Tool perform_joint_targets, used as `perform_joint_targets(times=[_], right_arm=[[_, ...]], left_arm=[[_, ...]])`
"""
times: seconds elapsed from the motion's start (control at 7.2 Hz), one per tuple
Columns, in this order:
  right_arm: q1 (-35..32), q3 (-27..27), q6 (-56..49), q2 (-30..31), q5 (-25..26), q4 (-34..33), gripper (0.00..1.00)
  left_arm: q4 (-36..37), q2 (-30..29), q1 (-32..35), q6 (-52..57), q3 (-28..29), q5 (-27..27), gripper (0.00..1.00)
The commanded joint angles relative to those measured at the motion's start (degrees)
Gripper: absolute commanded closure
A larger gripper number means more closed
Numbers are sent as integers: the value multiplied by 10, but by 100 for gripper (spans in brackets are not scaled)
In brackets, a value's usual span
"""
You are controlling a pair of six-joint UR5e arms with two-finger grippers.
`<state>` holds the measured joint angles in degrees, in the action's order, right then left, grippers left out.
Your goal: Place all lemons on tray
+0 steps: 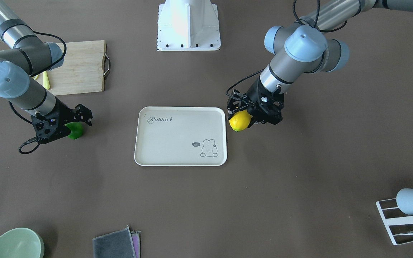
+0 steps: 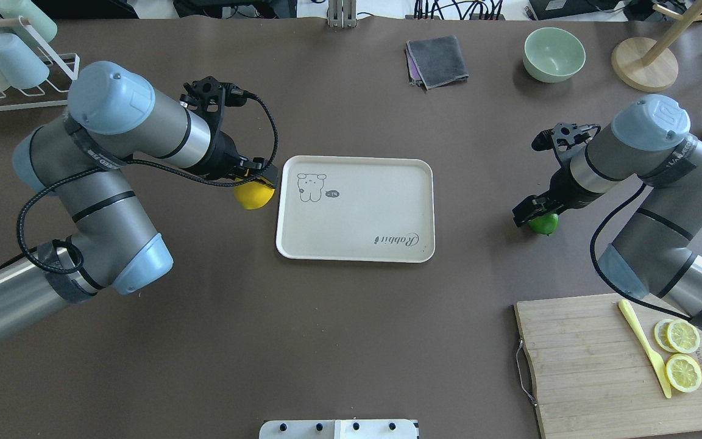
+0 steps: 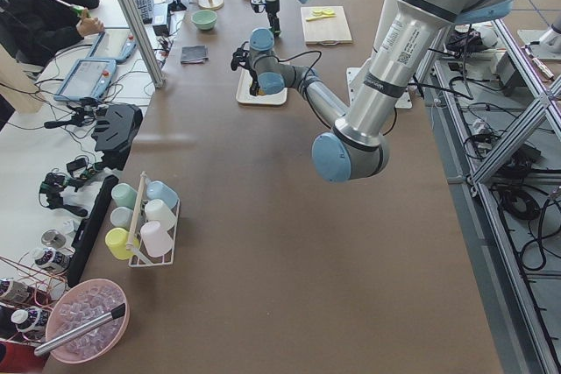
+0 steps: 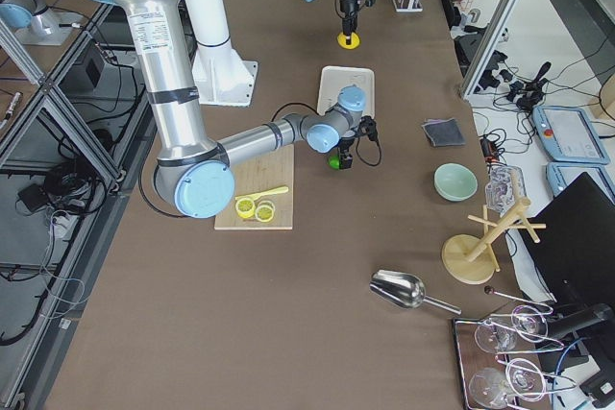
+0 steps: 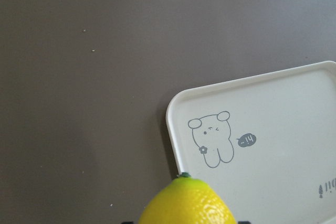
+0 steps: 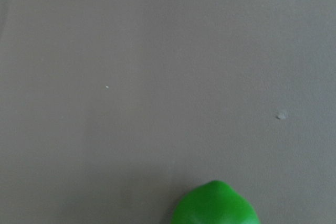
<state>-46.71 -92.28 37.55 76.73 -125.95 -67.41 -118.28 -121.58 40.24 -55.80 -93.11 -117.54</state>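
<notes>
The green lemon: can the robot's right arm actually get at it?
Probably yes. The right pincer is down right at the green lemon, with only bare table around them and nothing in between. Whether it has closed on the fruit, I cannot tell.

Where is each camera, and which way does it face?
Front-facing: across the table, facing the robot; both arms.
Overhead: behind robot, looking forward-down; both arms.
Exterior left: table's left end; left arm nearest.
Exterior right: table's right end; right arm nearest.
Left wrist: above yellow lemon, tray corner; no arm.
Right wrist: above green lemon; no arm.
Front-facing and overhead share the tray.
</notes>
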Motion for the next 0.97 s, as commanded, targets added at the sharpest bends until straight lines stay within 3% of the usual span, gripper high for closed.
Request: perform_joint_targets(times=[0.0, 0.42, 0.83], right_arm=[[0, -2, 0, -1, 2, 0, 100], [-13, -54, 71, -38, -8, -10, 100], [21, -16, 141, -123, 8, -10, 100]], left_arm=[[-2, -16, -27, -23, 13, 27, 100], [-27, -47, -50, -70, 52, 52, 100], [-30, -72, -81, -74, 83, 130, 100]])
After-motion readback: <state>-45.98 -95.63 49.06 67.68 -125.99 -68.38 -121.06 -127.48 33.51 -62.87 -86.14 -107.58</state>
